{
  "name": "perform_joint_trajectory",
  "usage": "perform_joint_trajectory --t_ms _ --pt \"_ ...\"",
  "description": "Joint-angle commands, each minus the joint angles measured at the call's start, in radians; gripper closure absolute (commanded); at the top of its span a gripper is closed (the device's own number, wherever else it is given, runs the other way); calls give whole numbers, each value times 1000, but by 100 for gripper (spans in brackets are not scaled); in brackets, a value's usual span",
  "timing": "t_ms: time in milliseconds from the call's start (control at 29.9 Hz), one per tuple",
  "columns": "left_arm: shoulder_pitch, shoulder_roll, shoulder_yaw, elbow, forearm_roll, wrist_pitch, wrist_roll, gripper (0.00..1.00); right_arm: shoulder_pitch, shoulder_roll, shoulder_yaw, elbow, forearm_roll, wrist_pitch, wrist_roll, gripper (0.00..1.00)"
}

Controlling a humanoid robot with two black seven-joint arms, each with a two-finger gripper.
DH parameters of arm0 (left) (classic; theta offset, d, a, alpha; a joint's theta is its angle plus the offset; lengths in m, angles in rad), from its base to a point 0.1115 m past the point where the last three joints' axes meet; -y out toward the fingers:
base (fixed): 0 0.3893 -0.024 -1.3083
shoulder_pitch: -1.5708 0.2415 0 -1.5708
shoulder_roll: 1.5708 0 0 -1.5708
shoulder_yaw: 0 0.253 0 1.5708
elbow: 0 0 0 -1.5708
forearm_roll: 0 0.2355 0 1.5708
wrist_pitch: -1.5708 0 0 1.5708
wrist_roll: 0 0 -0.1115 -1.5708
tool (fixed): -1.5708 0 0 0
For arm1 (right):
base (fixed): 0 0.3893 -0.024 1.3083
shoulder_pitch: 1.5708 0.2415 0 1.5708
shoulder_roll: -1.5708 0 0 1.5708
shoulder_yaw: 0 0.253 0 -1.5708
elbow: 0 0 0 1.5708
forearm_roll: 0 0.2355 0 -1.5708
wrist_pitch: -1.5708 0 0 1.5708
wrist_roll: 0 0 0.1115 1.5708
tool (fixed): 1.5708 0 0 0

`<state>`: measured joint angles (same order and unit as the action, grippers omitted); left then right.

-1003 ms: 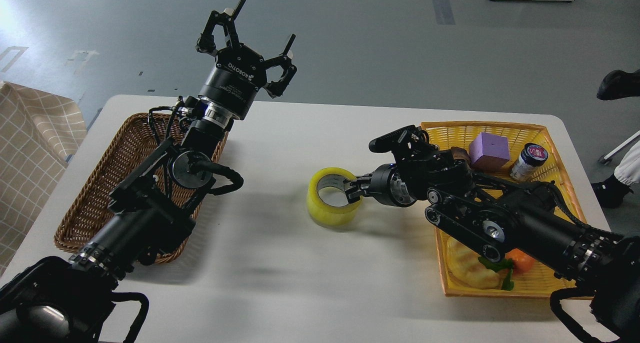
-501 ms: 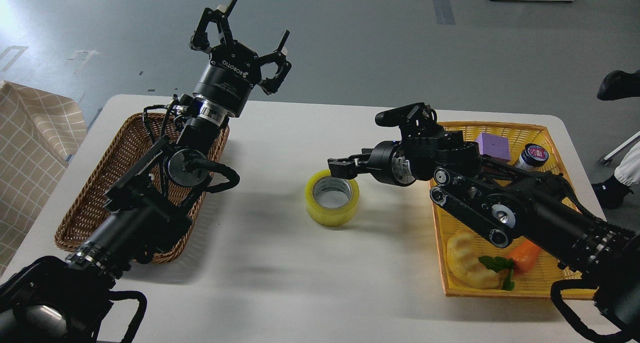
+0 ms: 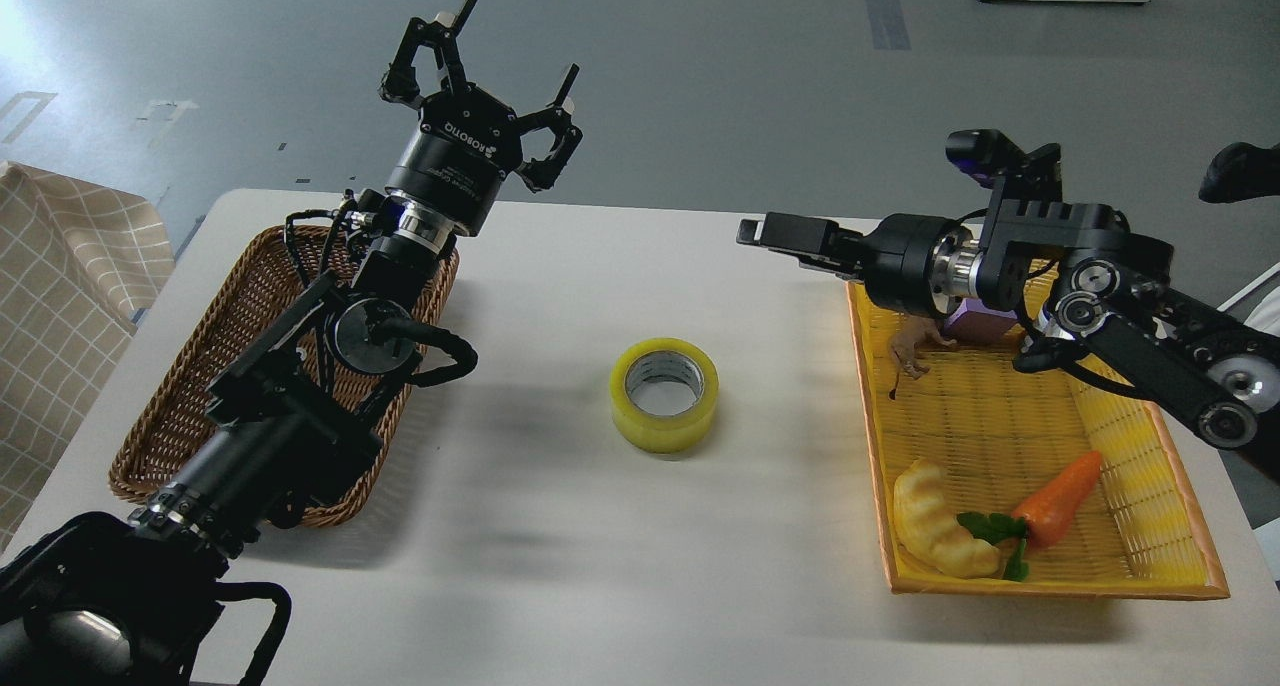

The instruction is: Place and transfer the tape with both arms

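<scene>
Behind the right arm (image 3: 1010, 256), a purple block (image 3: 975, 318) shows only partly

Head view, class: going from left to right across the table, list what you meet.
Brown wicker basket → left pincer → tape → right pincer → yellow basket, holding a croissant and then a carrot.

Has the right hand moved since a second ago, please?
Yes. The right hand has let go of the tape, which lies on the table, and has pulled up and back toward the yellow basket.
</scene>
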<state>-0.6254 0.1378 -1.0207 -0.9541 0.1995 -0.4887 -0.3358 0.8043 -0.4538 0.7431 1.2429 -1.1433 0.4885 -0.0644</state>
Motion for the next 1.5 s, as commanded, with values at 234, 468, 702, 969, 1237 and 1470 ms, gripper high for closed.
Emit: perform_joint_trajectory --t_ms 234,468,702,969,1237,1470 --pt "1 3 8 6 1 0 0 2 -226 27 403 -28 514 0 -6 0" --pt "1 2 10 9 9 0 0 2 -224 46 538 -83 878 0 -25 0" --pt "1 2 10 9 12 0 1 2 -209 96 679 -102 985 0 -129 0" --pt "-8 -3 10 9 17 0 1 2 -188 266 837 -102 990 0 -118 0" --pt "-14 0 8 6 18 0 0 2 -226 383 886 -100 990 0 -112 3" --pt "-14 2 10 6 18 0 0 2 -251 431 901 -102 990 0 -112 3"
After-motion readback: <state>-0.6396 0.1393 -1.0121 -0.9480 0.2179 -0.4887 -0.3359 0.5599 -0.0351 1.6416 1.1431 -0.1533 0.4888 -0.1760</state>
